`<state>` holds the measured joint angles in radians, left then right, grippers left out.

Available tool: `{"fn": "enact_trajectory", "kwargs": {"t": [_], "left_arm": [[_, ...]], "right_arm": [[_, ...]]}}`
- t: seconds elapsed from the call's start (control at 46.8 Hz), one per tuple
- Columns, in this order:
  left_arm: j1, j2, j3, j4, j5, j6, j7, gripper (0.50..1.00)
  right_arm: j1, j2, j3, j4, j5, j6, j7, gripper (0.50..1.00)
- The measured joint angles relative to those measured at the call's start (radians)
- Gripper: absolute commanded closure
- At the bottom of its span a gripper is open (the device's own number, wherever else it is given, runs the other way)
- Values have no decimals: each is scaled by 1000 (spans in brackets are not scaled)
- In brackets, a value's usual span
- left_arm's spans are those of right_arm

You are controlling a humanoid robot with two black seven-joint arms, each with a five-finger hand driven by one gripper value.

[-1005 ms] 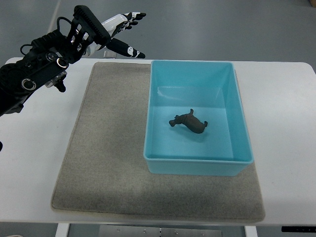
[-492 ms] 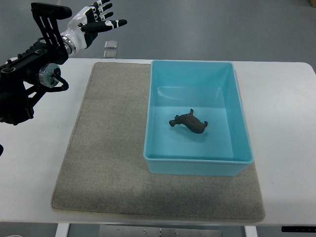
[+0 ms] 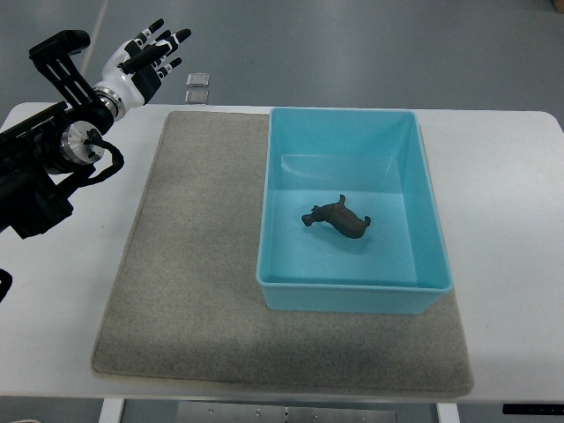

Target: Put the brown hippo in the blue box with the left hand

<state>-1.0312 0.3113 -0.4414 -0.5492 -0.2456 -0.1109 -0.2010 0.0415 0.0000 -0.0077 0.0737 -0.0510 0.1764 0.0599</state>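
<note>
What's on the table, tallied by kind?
Hippo: 1
Box: 1
Mat: 1
Total: 3
The left hand hovers off the table's far left corner, holding nothing.

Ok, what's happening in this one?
The brown hippo already lies inside the blue box, which sits on a grey mat on the white table. The left hand is empty, fingers spread, up at the far left corner, well away from the box. Nothing is being handled right now.
</note>
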Motion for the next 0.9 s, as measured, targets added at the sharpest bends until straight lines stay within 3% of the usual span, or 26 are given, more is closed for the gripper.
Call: {"fn": "enact_trajectory", "kwargs": {"t": [0.492, 0.898], "left_arm": [[84, -27, -153, 18, -23, -188, -3, 504], [90, -27, -175, 28, -16, -196, -18, 504]], "right_arm": [[0, 0, 0, 0, 0, 0, 0, 564], [0, 0, 0, 0, 0, 0, 0, 564]]}}
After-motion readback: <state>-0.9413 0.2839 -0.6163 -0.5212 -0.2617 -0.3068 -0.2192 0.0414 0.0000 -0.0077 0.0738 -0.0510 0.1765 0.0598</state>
